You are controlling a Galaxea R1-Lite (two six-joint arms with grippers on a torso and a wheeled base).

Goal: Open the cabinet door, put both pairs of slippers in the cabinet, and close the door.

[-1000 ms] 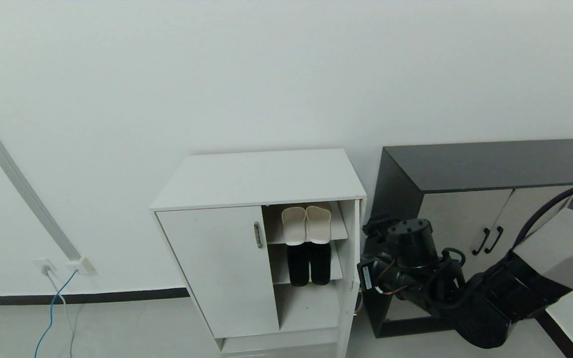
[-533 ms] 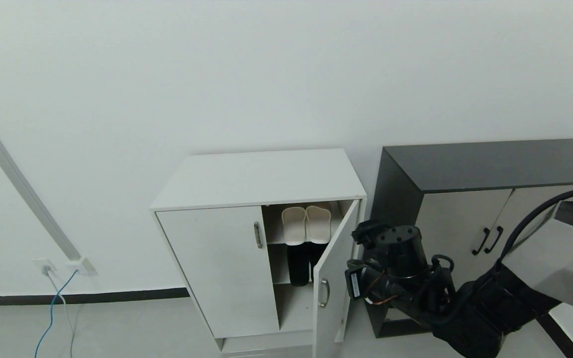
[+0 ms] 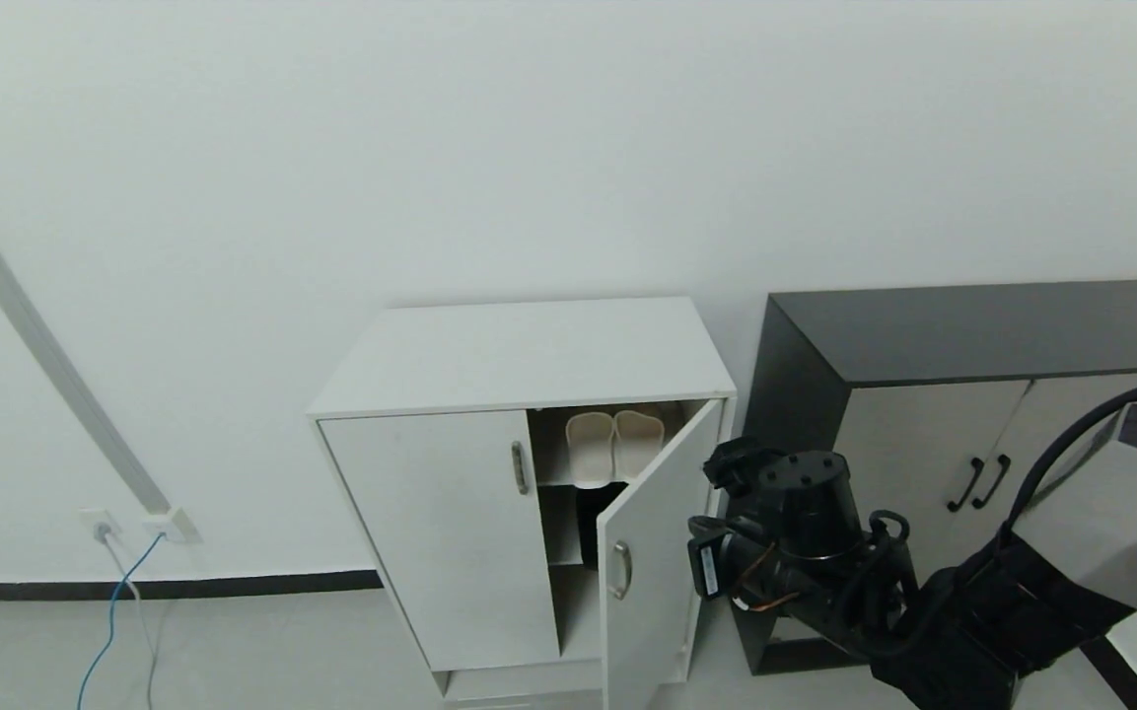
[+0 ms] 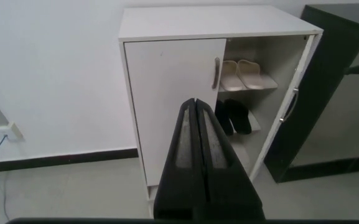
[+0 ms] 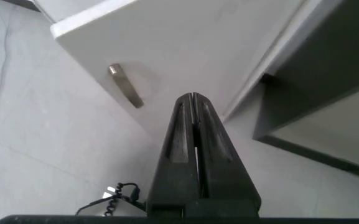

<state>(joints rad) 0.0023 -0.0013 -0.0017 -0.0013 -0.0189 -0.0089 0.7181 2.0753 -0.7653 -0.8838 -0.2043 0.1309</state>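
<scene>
Head view: half-open cabinet door (image 3: 654,567)

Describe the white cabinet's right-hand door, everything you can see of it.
The right door is a flat white panel, laminate by the look, with a vertical metal bar handle near its free edge. Hinged on the right side of the white cabinet, it stands partly open, swung outward, half hiding the black slippers inside. The right gripper, shut, points at its outer face beside the handle; contact cannot be confirmed.
</scene>
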